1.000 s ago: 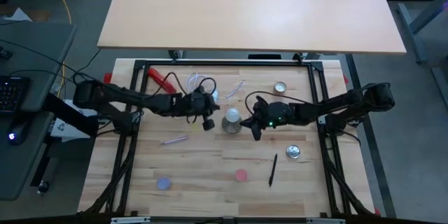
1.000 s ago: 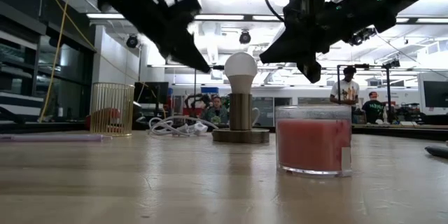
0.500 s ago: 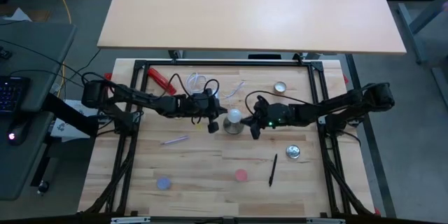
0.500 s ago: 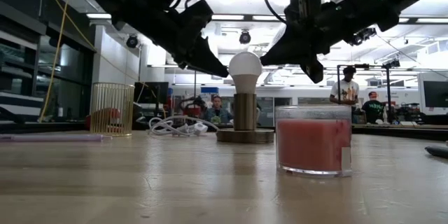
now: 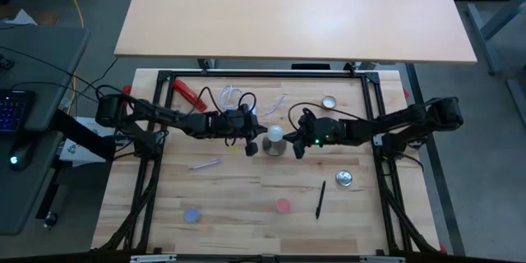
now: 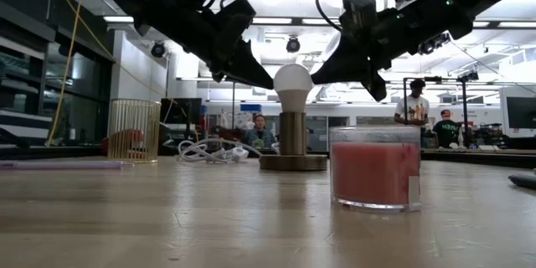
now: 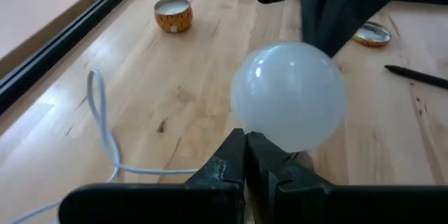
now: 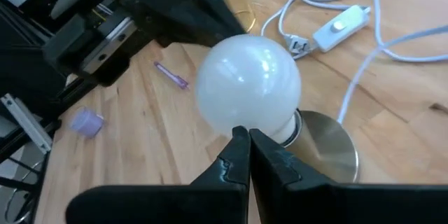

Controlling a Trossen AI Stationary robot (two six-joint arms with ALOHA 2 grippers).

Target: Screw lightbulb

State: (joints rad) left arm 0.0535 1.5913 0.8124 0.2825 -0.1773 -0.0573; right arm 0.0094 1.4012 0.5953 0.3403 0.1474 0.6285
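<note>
2 dark grippers, left (image 5: 251, 136) and right (image 5: 297, 143), fingers clenched empty, flank the small white frosted lightbulb (image 5: 275, 135), apparently seated in its grey round metal socket stand (image 6: 292, 161); turning requires even, opposed pressure.

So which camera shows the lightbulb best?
The low view: the lightbulb shows in profile, upright in its stand, a gripper at each side. The left wrist view shows mostly its globe; from above it is a white dot.

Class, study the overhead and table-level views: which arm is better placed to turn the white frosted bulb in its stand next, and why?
Neither clearly. The shut left gripper and shut right gripper flank the white frosted bulb on its grey metal socket stand about equally closely. The left looks marginally nearer, so I'd lean left.
</note>
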